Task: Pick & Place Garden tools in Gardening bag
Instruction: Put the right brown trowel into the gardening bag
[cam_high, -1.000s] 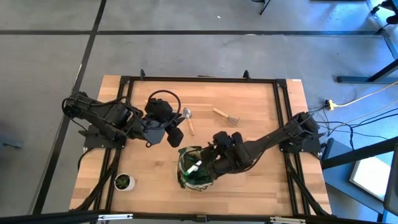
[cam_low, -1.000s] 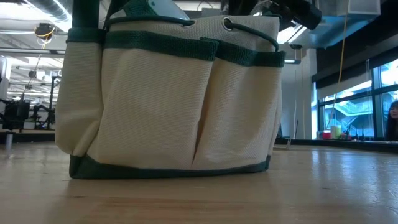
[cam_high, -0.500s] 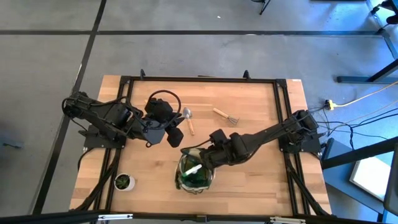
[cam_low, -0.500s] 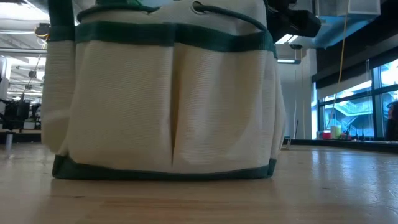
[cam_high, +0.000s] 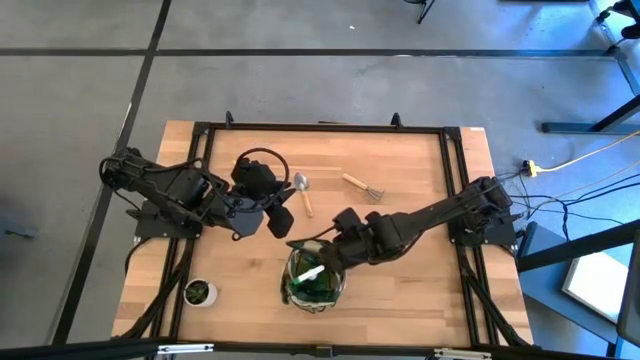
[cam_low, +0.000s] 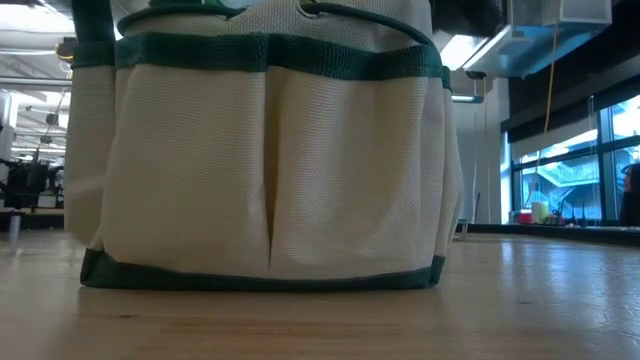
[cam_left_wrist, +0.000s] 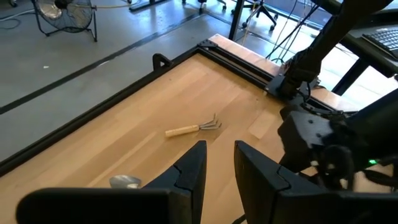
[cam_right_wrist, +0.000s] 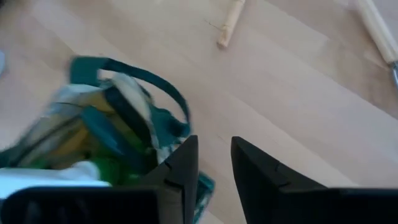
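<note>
The gardening bag (cam_high: 313, 282) stands upright on its base near the table's front edge and fills the low view (cam_low: 270, 170). A green spray bottle with a white trigger (cam_high: 310, 272) sits inside it. My right gripper (cam_high: 325, 248) is narrowly open at the bag's far rim, most likely with that rim between its fingers (cam_right_wrist: 214, 162). A wooden-handled trowel (cam_high: 303, 192) and a small fork (cam_high: 358, 186) lie flat farther back. My left gripper (cam_high: 283, 208) hovers beside the trowel, slightly open with nothing between its fingers (cam_left_wrist: 217, 168). My right gripper points steeply down at the bag's far rim and loop handle (cam_right_wrist: 177, 115). One finger (cam_right_wrist: 183, 168) overlaps that rim in the right wrist view. Whether it touches the cloth I cannot tell.
A small potted plant (cam_high: 199, 292) stands at the near left corner. A black cable loop (cam_high: 262, 158) sits above the left arm. The black frame (cam_high: 320, 127) runs round the table. Bare wood lies at the far right and to the right of the bag.
My right gripper has moved only a little to the side, keeping its height and tipping. The bag has turned about on its base, and it now shows its flat pocketed side more squarely to the low view.
</note>
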